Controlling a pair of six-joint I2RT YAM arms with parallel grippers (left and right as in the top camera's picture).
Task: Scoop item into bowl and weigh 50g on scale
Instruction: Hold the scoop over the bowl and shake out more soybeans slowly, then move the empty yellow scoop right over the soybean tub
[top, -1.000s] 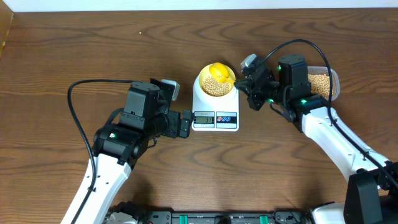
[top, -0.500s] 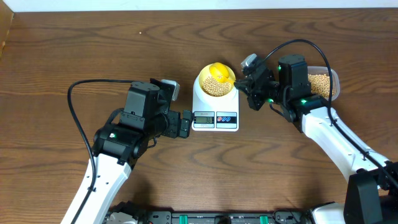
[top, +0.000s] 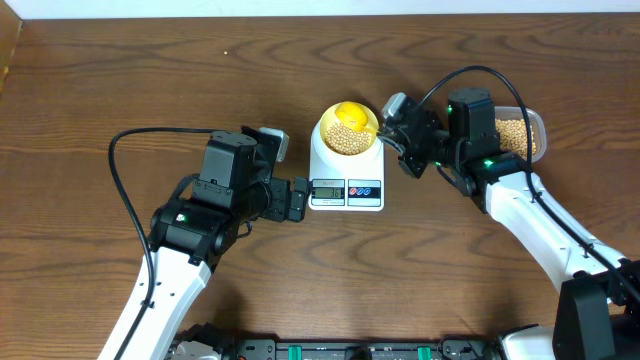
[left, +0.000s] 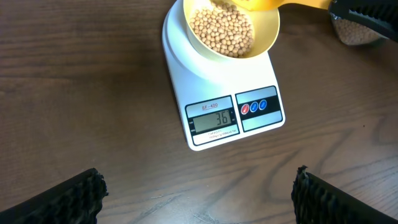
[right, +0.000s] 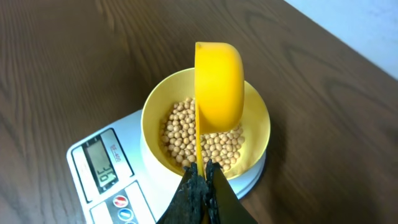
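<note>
A pale yellow bowl (top: 324, 135) stands on the white scale (top: 345, 190), partly filled with tan beans (top: 347, 142). The scale's display (left: 214, 119) reads 36. My right gripper (top: 390, 130) is shut on the handle of a bright yellow scoop (top: 350, 111). In the right wrist view the scoop (right: 221, 87) is turned on its side above the bowl (right: 258, 124) and its beans (right: 180, 134). My left gripper (top: 297, 198) rests open beside the scale's front left corner. Its fingers (left: 74, 199) stand wide apart over bare wood.
A clear plastic tub (top: 520, 135) with more beans sits right of the scale, behind the right arm. The left arm's black cable (top: 125, 150) loops over the table to the left.
The right wrist has turned with the scoop. The left arm has not moved.
</note>
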